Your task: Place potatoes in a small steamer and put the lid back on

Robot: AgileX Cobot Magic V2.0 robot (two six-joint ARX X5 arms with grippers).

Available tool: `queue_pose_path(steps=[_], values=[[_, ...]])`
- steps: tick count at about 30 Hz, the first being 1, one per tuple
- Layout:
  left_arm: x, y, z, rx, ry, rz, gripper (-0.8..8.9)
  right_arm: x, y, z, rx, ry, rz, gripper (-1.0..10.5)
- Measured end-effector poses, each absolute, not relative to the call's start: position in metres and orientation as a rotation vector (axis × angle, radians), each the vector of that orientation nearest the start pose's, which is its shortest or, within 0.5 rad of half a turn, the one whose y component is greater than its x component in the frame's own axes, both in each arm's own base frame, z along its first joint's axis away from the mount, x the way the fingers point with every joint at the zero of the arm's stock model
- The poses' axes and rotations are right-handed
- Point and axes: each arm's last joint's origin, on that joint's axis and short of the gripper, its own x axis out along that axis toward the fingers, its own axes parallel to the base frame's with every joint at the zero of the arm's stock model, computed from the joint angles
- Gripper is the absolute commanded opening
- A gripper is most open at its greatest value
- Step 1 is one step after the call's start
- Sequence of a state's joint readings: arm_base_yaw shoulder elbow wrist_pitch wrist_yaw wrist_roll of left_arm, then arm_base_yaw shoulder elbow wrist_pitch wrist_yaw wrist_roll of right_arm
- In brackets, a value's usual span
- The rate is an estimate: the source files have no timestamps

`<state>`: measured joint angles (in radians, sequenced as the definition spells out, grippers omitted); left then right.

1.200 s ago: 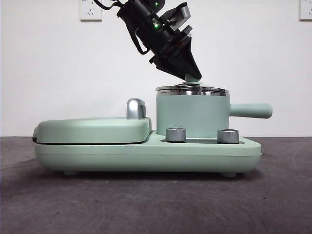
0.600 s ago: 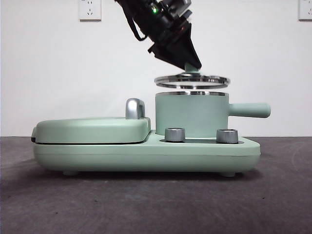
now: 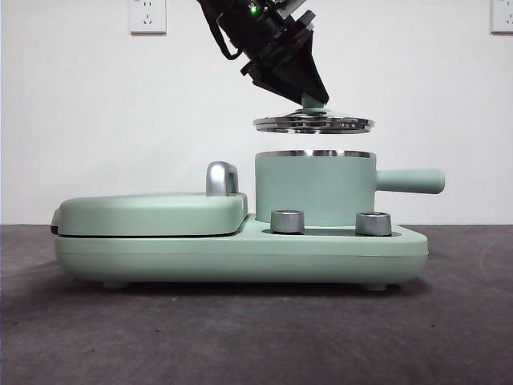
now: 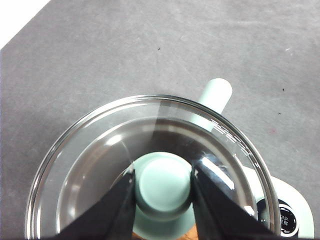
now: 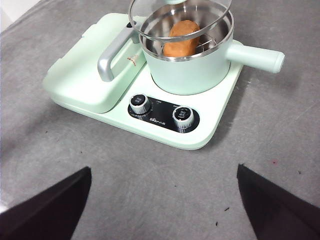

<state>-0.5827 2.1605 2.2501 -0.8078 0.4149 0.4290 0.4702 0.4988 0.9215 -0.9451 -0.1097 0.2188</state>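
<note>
The mint-green small steamer [image 3: 313, 188] stands on the appliance base, its straight handle [image 3: 410, 180] pointing right. The round lid [image 3: 313, 123] hangs level a short gap above the steel rim. My left gripper [image 3: 311, 98] comes down from the upper left, shut on the lid's mint knob [image 4: 163, 182]. Through the glass lid [image 5: 180, 41] in the right wrist view, one orange-brown potato [image 5: 181, 37] lies inside the steamer [image 5: 190, 72]. My right gripper [image 5: 165, 210] is open and empty, back over the grey table in front of the appliance.
The flat mint griddle [image 3: 152, 212] with its chrome handle [image 3: 222, 178] sits left of the steamer on the same base [image 3: 240, 257]. Two steel dials [image 3: 288, 221] [image 3: 374, 224] stand in front of the pot. A white wall is behind.
The lid, resting on the steamer's rim a second ago, has been lifted straight up by my left gripper and now hangs clear above it.
</note>
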Motion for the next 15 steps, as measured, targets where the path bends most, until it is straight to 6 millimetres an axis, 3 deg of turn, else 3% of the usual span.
queue_pose_path(steps=[15], values=[[0.404, -0.28, 0.316, 0.439, 0.57, -1.103, 0.15, 0.062, 0.035, 0.337, 0.113, 0.58, 0.506, 4.6]])
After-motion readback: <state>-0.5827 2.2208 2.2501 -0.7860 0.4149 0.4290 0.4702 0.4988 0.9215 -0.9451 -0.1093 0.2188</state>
